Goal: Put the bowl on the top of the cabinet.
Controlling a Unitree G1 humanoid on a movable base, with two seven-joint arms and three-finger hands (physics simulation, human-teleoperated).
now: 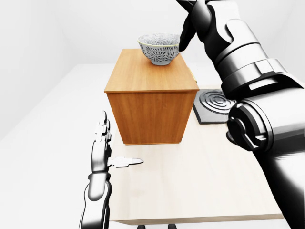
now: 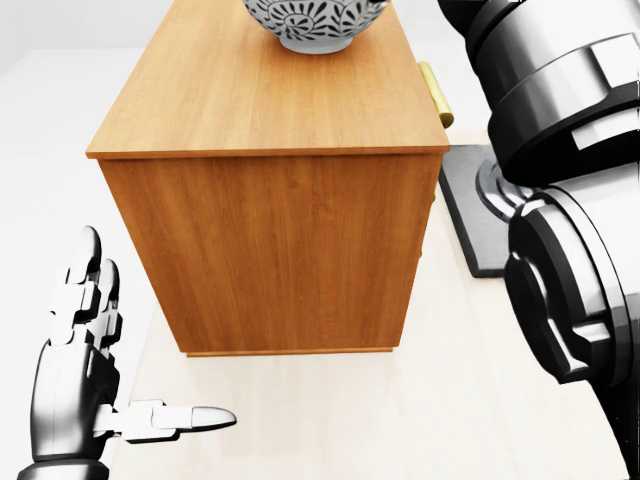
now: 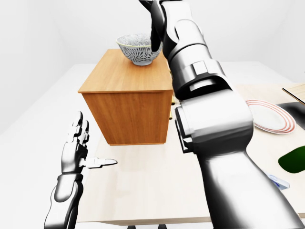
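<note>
resting on the cabinet point(image 1: 151, 76) top, the bowl point(image 1: 159, 47) is being touched at its rim by the right hand point(image 1: 187, 29); its clasp cannot be told. likely stiff, breakable ceramic, best gripped at the rim. the left hand point(image 2: 82, 380) is being held splayed.

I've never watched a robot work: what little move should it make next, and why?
Probably open the right hand and lift it away. The bowl seems to sit upright on the cabinet top, its fingers at the rim. Whether they grip is unclear. The left hand hangs open.
</note>
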